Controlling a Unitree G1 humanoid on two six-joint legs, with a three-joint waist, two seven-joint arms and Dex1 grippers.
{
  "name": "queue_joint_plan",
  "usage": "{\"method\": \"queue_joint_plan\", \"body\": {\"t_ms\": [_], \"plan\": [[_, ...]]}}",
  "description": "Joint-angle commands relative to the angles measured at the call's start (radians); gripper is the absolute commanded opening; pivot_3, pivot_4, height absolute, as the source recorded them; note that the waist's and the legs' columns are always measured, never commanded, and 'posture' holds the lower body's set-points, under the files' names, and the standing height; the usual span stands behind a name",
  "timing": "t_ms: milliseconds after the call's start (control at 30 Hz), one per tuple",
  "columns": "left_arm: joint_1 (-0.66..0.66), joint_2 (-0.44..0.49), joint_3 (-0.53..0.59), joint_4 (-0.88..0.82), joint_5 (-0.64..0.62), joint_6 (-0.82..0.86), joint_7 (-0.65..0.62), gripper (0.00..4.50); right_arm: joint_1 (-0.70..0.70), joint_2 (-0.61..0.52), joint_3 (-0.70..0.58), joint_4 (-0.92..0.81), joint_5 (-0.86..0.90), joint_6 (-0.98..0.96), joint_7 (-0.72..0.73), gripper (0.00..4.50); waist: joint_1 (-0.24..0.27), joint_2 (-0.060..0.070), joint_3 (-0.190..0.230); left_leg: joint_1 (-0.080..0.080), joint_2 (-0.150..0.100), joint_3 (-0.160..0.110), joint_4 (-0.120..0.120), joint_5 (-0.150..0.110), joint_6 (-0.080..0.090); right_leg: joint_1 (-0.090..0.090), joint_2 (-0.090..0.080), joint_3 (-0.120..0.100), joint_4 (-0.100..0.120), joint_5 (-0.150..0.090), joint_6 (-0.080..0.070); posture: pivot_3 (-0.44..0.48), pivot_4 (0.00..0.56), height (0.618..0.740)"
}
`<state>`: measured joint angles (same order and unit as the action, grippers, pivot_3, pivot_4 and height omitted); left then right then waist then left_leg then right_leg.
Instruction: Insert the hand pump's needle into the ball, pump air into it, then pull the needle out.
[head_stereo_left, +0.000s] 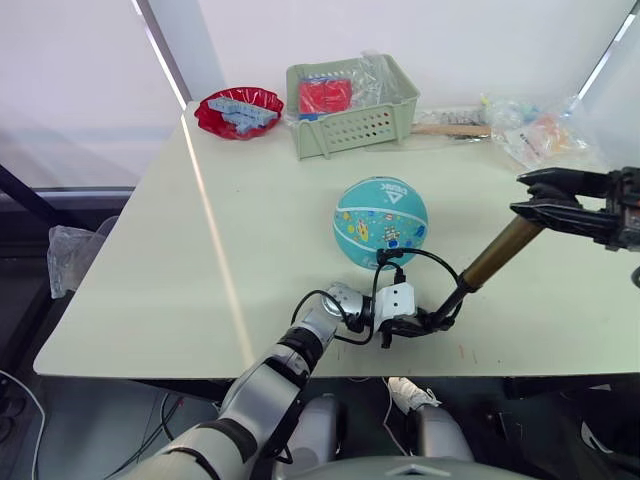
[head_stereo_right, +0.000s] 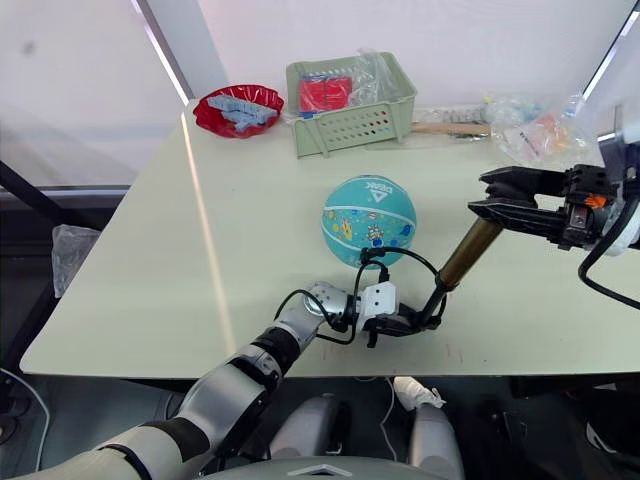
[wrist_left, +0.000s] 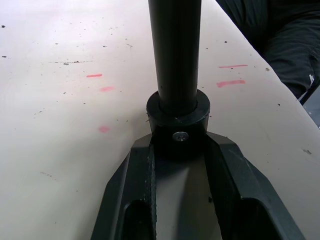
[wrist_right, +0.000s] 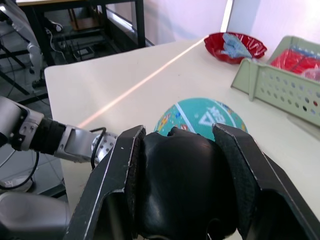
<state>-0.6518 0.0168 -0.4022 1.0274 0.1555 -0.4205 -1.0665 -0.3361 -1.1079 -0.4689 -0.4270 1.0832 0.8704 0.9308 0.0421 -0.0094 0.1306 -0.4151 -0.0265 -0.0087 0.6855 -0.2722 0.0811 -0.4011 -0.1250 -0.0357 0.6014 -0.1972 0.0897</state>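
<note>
The teal-blue ball (head_stereo_left: 380, 222) rests near the middle of the table. The hand pump (head_stereo_left: 497, 252) leans from the front edge up to the right. My left gripper (head_stereo_left: 410, 322) is shut on its black lower end (wrist_left: 177, 120), low on the table. Up at the right, my right gripper (head_stereo_left: 532, 196) is shut on the black T-handle (wrist_right: 182, 185). The thin black hose (head_stereo_left: 432, 256) loops from the pump's base to the ball's near side, where a black fitting (head_stereo_left: 388, 259) meets it. The needle itself is too small to make out.
A green basket (head_stereo_left: 350, 105) and a red bowl (head_stereo_left: 238, 110) with blue pieces stand at the table's back. Plastic bags (head_stereo_left: 540, 130) and a wooden stick (head_stereo_left: 450, 128) lie at the back right. The table's front edge (head_stereo_left: 300, 365) runs just under my left gripper.
</note>
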Motion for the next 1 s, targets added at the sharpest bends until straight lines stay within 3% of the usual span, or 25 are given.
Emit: {"method": "queue_joint_plan", "body": {"t_ms": [33, 367, 667, 867, 1000], "plan": [[0.051, 0.029, -0.039, 0.082, 0.063, 0.058, 0.006, 1.01, -0.014, -0.008, -0.051, -0.02, 0.019, -0.011, -0.001, 1.63, -0.001, 0.0, 0.0, 0.0, 0.0, 0.0, 0.0, 0.0, 0.0, 0.0, 0.0, 0.0, 0.0, 0.0, 0.0, 0.0, 0.15, 0.737], [0.054, 0.032, -0.039, 0.078, 0.062, 0.061, 0.006, 1.01, 0.157, 0.074, 0.084, -0.099, -0.117, -0.09, 0.01, 1.63, -0.002, -0.002, -0.003, 0.002, 0.0, 0.0, 0.0, 0.0, 0.0, 0.001, 0.001, 0.0, 0.0, 0.0, 0.0, 0.0, 0.15, 0.737], [0.052, 0.037, -0.037, 0.077, 0.062, 0.062, 0.007, 1.01, 0.321, 0.216, 0.283, -0.089, -0.372, -0.288, 0.005, 1.63, -0.004, -0.009, -0.011, 0.002, 0.001, -0.001, 0.0, 0.0, 0.0, 0.002, 0.003, -0.001, 0.0, 0.0, 0.0, 0.0, 0.15, 0.737], [0.047, 0.04, -0.034, 0.077, 0.059, 0.068, 0.004, 1.01, 0.367, 0.3, 0.392, -0.033, -0.508, -0.411, -0.01, 1.63, -0.005, -0.01, -0.012, 0.003, 0.001, -0.001, 0.0, 0.0, 0.0, 0.002, 0.005, -0.001, 0.0, 0.0, 0.0, 0.0, 0.15, 0.737], [0.05, 0.062, -0.037, 0.079, 0.065, 0.058, -0.004, 1.01, 0.357, 0.322, 0.395, -0.031, -0.519, -0.422, -0.015, 1.63, -0.005, -0.009, -0.012, 0.003, 0.001, -0.001, 0.0, 0.0, 0.0, 0.002, 0.006, -0.001, 0.0, 0.0, 0.0, 0.0, 0.15, 0.737]]}}
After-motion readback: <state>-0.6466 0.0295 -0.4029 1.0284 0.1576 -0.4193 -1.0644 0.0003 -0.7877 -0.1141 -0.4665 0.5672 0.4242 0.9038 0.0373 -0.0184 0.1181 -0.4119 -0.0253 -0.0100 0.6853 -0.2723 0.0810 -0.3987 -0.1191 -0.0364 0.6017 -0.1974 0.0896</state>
